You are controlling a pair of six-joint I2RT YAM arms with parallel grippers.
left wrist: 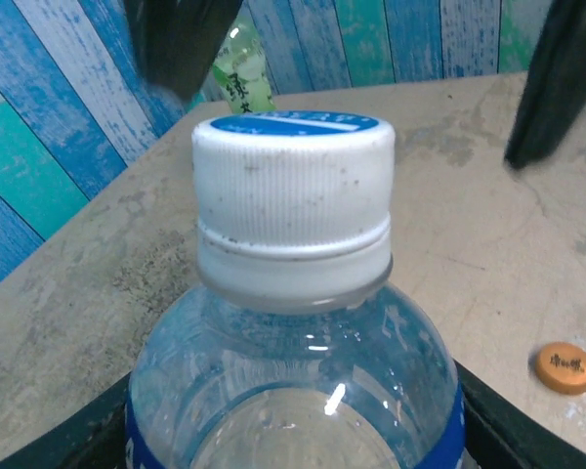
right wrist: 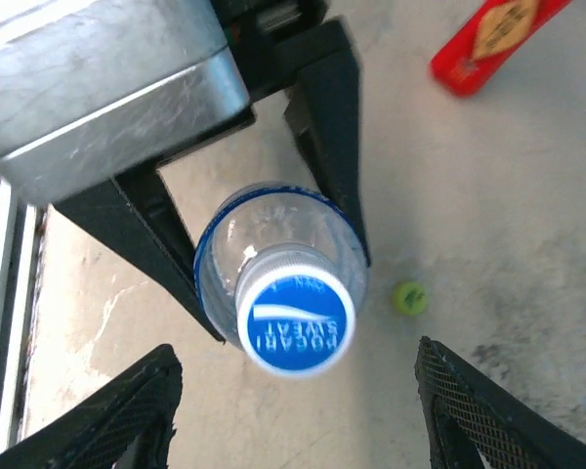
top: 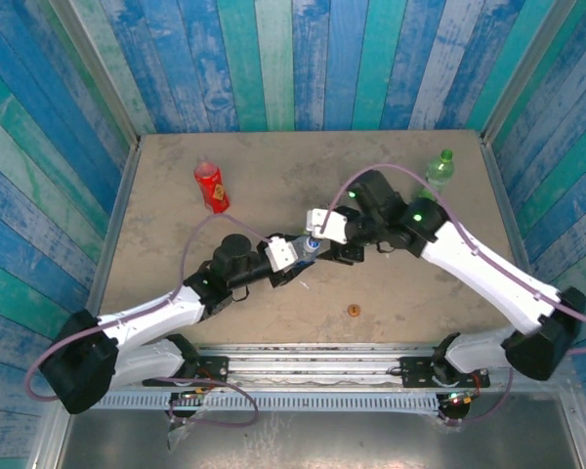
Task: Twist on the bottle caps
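My left gripper (top: pixel 298 256) is shut on the short clear bottle (left wrist: pixel 293 391) with the blue label, and one dark finger (left wrist: pixel 513 430) shows on each side of it. The blue-topped white cap (right wrist: pixel 295 324) sits on the bottle's neck (left wrist: pixel 293 200). Above the cap, my right gripper (right wrist: pixel 298 410) is open, its fingers (right wrist: pixel 127 410) wide on either side and touching nothing. The light green cap (right wrist: pixel 408 297) lies on the table beside the bottle. The orange cap (top: pixel 354 311) lies near the front edge. The red bottle (top: pixel 212 186) stands at the back left. At the back right stands the green bottle (top: pixel 438 171).
Blue and green plank walls (top: pixel 273 59) close in the tan table (top: pixel 176 176) on three sides. A metal rail (top: pixel 303 357) with the arm bases runs along the near edge.
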